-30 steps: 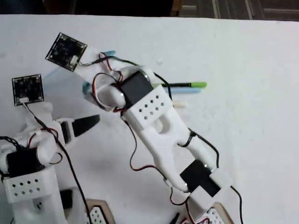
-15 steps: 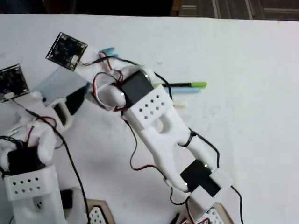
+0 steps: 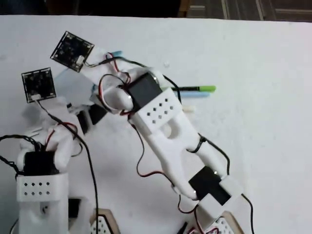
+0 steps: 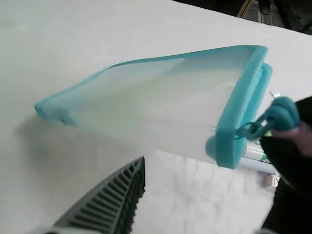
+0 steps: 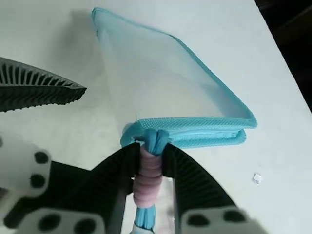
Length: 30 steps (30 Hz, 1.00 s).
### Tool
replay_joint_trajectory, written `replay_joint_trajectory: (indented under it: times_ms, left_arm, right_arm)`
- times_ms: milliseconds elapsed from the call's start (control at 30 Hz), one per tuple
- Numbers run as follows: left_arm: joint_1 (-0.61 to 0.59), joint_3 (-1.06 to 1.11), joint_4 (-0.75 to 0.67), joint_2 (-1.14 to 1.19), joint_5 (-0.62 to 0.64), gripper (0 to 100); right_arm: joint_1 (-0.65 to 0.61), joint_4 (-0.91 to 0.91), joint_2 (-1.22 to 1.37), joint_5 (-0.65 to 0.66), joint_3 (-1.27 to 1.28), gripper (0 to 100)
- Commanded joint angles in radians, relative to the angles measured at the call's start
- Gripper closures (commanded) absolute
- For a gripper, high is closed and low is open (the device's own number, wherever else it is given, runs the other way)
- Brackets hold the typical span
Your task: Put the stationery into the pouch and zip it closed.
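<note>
Pouch [image 4: 161, 107] lies on the table [image 3: 253, 58] at the far left in the high view, between your two grippers. It is clear-sided with teal edging.

Long axis: runs from the zip end out to a narrow far corner. Zip end faces your right gripper [image 5: 149, 150]. The far corner points away from it, toward the table's left side.

Right gripper: fingers pressed in on the pull [image 5: 150, 180], a pink bead on a teal cord, just off the pouch's zip end. The teal cord knot touches the edging.

Left gripper [image 4: 132, 179]: beside the pouch's long side, near but not touching. One ridged finger shows with its gripping face bare and nothing between the fingers, so you can read them as spread. In the right wrist view it sits just off the middle of the pouch's long side.

Pen [image 3: 192, 88]: green cap, out on the table, well apart from the pouch. In the high view its axis runs left to right, cap to the right, the other end going under your right arm.
</note>
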Motion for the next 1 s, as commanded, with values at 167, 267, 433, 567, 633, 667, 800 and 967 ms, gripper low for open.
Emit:
replay_joint_trajectory:
  times_ms: [167, 267, 433, 567, 633, 667, 800, 967]
  left_arm:
    - [-0.142, 0.048, -0.035, 0.004, 0.002, 60]
    - [-0.136, 0.13, -0.124, 0.001, 0.002, 60]
    - [-0.093, 0.147, -0.157, -0.004, 0.006, 60]
    - [-0.074, 0.097, -0.12, -0.004, 0.009, 60]
    - [-0.077, 0.084, -0.121, -0.001, 0.009, 60]
    - [-0.079, 0.083, -0.121, 0.002, 0.009, 60]
    - [-0.087, 0.08, -0.121, -0.004, 0.009, 60]
    - [-0.108, 0.06, -0.106, -0.004, 0.009, 60]
  right_arm:
    - [-0.008, 0.001, -0.048, -0.009, -0.038, 98.1]
    - [-0.008, 0.001, -0.048, -0.009, -0.038, 98.1]
    - [-0.008, 0.002, -0.048, -0.009, -0.038, 98.1]
    - [-0.008, 0.002, -0.048, -0.009, -0.038, 98.1]
    - [-0.008, 0.002, -0.05, -0.009, -0.038, 98.1]
    - [-0.008, 0.002, -0.051, -0.009, -0.038, 98.1]
    - [-0.01, 0.002, -0.056, -0.009, -0.038, 98.1]
    - [-0.01, 0.004, -0.056, -0.008, -0.038, 98.1]
